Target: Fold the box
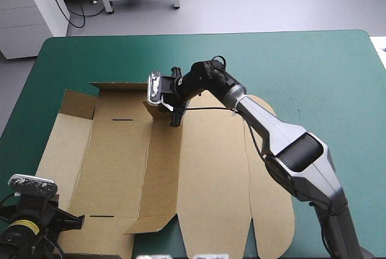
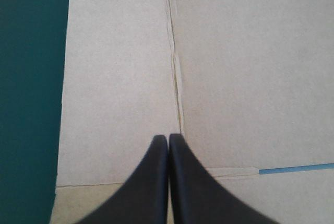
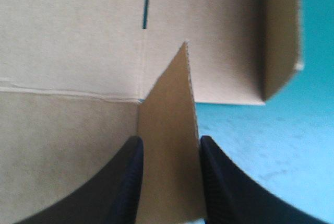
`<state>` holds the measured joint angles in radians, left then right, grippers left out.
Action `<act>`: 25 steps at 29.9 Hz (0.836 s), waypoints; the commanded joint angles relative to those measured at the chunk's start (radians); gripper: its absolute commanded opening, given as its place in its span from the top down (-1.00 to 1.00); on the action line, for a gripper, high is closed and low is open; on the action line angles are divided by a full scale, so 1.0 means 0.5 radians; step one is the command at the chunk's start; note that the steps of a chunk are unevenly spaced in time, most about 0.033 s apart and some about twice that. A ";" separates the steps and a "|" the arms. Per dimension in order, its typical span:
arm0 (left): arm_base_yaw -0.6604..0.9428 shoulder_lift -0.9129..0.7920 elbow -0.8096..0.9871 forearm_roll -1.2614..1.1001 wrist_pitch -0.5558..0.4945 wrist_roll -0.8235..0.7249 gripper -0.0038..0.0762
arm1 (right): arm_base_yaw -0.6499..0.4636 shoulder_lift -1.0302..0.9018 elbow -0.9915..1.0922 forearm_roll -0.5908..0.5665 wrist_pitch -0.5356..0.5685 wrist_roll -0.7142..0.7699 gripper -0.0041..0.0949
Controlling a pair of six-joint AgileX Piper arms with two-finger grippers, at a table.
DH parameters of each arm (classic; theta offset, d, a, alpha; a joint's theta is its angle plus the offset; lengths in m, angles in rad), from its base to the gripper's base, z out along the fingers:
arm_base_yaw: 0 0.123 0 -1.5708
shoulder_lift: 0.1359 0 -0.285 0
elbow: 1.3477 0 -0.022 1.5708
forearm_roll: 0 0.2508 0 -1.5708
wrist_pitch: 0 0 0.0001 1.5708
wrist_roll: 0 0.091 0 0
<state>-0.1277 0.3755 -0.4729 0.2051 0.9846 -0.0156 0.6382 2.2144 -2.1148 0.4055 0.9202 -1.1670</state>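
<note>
Box (image 1: 205,168): cut brown sheet, partly folded up on the teal-green bench (image 1: 313,66), toward its left half. The rounded lid panels point to the near right. Shallow tray taking shape.

Corner flap (image 3: 169,130): a small flap near the far middle of the sheet, raised off the board at a crease. The rest of that panel is partly raised.

Right tool (image 3: 170,139): reaches across the sheet to that flap, black fingers apart, one on each side of it. The flap's broad face shows between them, so it looks straddled rather than pinched. Likely reason: to steady or swing the flap upright about its crease.

Left tool (image 2: 168,138): fingers together in one point, low over the board at the near-left corner, beside a crease and close to the sheet's edge. Contact with the board cannot be told. Likely reason: parked there, or ready to push, while the other arm works the far side.

Slot (image 1: 123,118): dark slit in the far panel, just beside the raised flap. Probably takes a tab later.

Stage (judged): part-way, another corner flap going up, walls partly raised but not tucked.

Risk (judged): the light sheet may slide or pivot when the flap is pushed, and the flap may spring back if let go.
</note>
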 commanded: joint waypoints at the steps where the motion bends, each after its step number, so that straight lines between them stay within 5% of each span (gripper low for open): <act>1: -0.002 0.025 -0.055 0.026 -0.097 -0.018 0.93 | -0.025 -0.292 -0.066 -0.261 -0.104 0.175 0.26; 6: -0.002 0.025 -0.055 0.026 -0.097 -0.018 0.93 | -0.124 -0.412 -0.066 -0.432 -0.001 0.609 0.26; 13: -0.002 0.025 -0.055 0.026 -0.092 -0.018 0.93 | -0.323 -0.507 -0.066 -0.616 0.572 1.038 0.41; 18: -0.002 0.025 -0.055 0.022 -0.084 -0.018 0.93 | -0.487 -0.615 -0.057 -0.610 0.569 1.356 0.71; 25: -0.002 0.025 -0.055 0.022 -0.084 -0.018 0.93 | -0.700 -0.877 0.114 -0.731 0.569 1.681 0.87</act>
<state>-0.1277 0.3755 -0.4729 0.2051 0.9890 -0.0156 0.3316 1.8892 -2.0871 0.0574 1.2314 -0.3775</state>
